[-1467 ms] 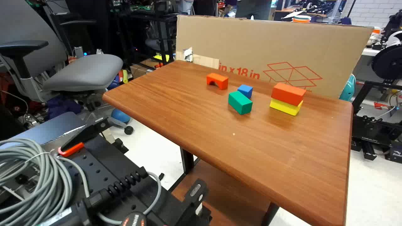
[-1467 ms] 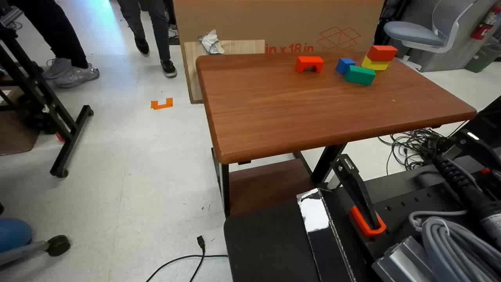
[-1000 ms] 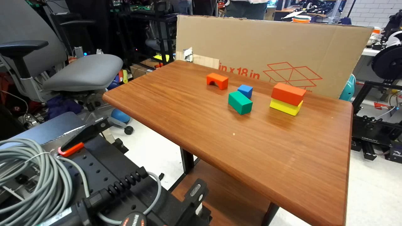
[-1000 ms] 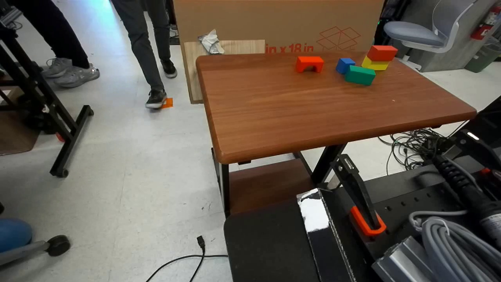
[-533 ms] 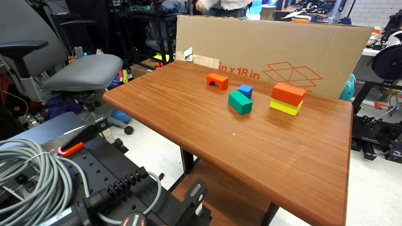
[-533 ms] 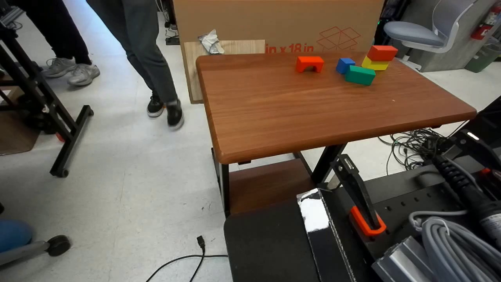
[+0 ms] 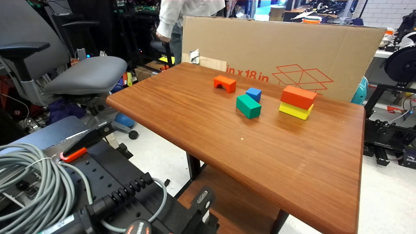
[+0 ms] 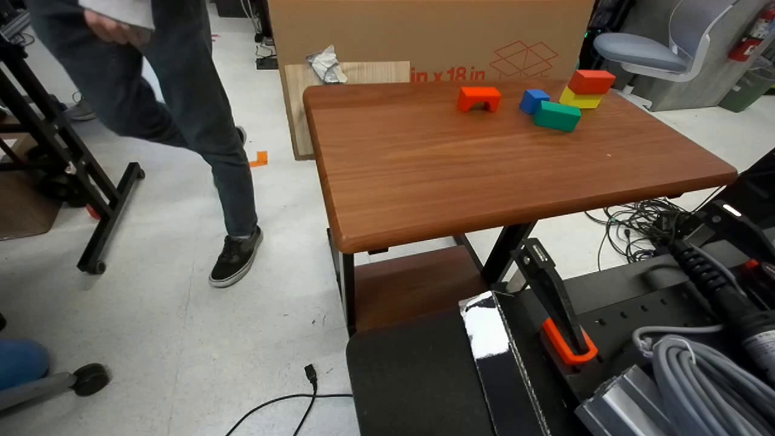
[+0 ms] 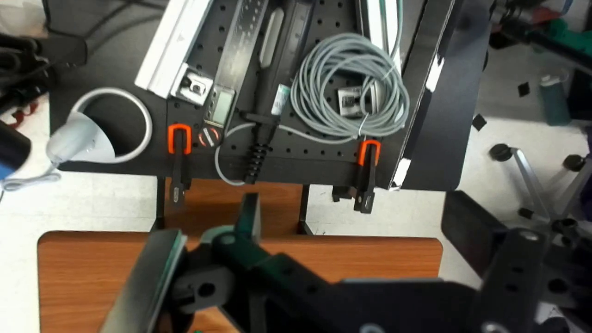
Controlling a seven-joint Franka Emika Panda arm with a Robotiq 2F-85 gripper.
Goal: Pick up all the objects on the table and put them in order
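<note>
Coloured blocks on the wooden table, tool spread wide, gripping nothing

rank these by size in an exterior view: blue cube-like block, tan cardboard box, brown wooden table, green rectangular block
Largest to smallest:
Brown wooden table
Tan cardboard box
Green rectangular block
Blue cube-like block, partly hidden

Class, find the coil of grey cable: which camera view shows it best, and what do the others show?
The wrist view, because the coil of grey cable lies whole inside the frame there, seen from above. Both exterior views show only part of it, cut off by the picture's edge.
</note>
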